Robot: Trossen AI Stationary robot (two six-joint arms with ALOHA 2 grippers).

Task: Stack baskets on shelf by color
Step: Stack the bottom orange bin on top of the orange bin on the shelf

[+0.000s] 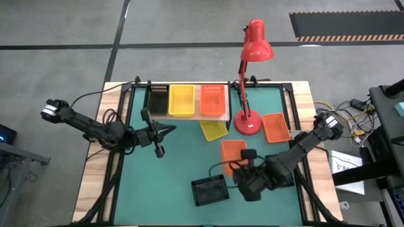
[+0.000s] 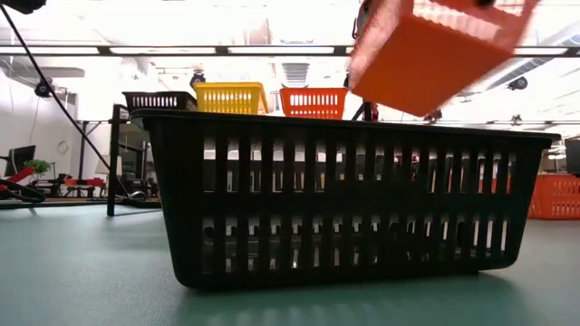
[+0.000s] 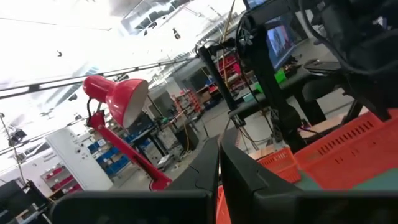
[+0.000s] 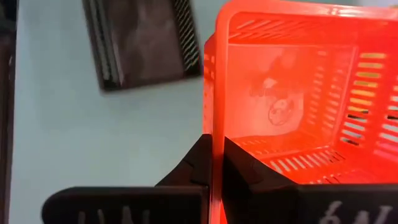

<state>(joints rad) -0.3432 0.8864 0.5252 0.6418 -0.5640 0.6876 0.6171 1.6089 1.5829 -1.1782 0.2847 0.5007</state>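
Note:
The shelf [image 1: 189, 118] stands at the table's far edge with a black basket [image 1: 158, 99], a yellow basket [image 1: 182, 101] and an orange-red basket [image 1: 213, 101] side by side on it. A yellow basket [image 1: 213, 130], an orange-red basket [image 1: 276, 127] and a black basket [image 1: 209, 190] rest on the green table. My right gripper [image 1: 243, 166] is shut on another orange-red basket [image 1: 233, 151], which is up in the air in the low view [image 2: 426, 45]. My left gripper [image 1: 172, 130] is shut and empty, left of centre, pointing toward the table's right. My right gripper pinches one side wall of the orange-red basket at its rim [image 4: 214, 124], one finger outside the wall and one inside the basket. The fingers come from above, pointing down. The basket is lifted clear of the table and hangs tilted, its open top up.
A red desk lamp stands with its round base [image 1: 247, 122] between the yellow and orange-red baskets on the table, and its head [image 1: 255, 43] reaches past the far edge. The black basket on the table lies just left of my right gripper. Bare green table lies at the near left.

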